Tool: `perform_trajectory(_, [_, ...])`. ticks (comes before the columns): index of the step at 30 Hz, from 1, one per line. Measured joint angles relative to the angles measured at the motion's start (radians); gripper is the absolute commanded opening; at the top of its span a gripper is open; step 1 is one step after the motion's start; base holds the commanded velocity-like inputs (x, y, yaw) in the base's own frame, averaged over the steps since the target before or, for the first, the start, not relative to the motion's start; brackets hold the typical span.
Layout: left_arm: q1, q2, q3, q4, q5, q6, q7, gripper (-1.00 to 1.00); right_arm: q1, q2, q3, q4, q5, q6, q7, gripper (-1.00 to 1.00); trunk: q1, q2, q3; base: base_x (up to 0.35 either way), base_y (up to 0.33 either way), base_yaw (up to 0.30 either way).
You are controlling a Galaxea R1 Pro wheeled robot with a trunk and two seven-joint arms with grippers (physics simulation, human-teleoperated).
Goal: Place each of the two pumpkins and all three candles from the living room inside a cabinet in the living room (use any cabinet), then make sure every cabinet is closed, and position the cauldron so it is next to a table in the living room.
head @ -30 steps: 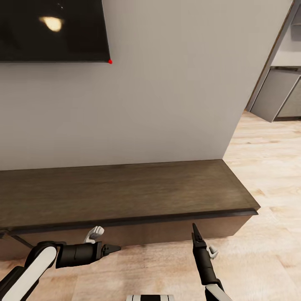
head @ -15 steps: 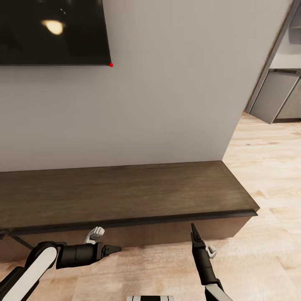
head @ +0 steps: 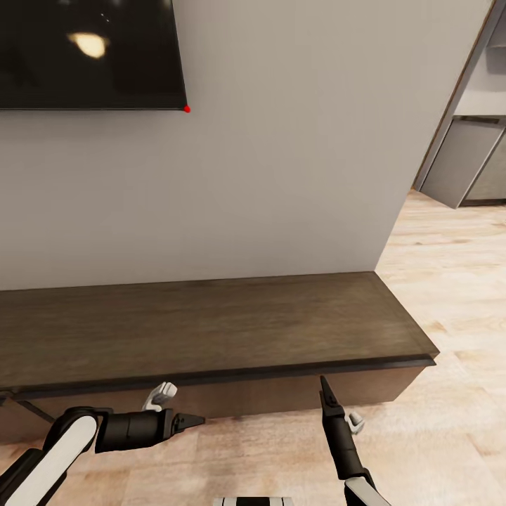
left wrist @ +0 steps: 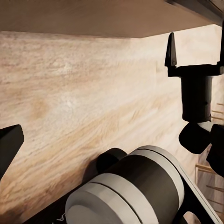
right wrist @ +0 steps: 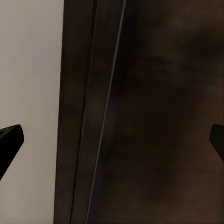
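Both hands are held low before the cabinet, which looks shut along its visible front.

The right hand (head: pixel 325 391) is raised tip-up just in front of the cabinet (head: pixel 211 327); in its wrist view the fingertips (right wrist: pixel 10 140) are spread wide, nothing between them. The left hand (head: pixel 191 421) is pointed sideways over the floor (head: pixel 450 281); its fingers are spread wide too, with nothing between them. No pumpkin, candle or cauldron is seen here, and the cabinet top is bare. How many items are already stowed cannot be judged; the cauldron's placing is probably still left. A TV (head: pixel 88 53) is mounted on the wall above.
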Motion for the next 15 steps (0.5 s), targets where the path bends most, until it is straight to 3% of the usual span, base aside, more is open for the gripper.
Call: perform_trajectory(15, [0.0,0.0,0.0,0.0,-0.001,0.0,0.0,1.0,0.0,0.0,0.0,0.0,0.0,0.0,0.0,1.0,0.0,0.0,0.0,0.044,0.006,0.0])
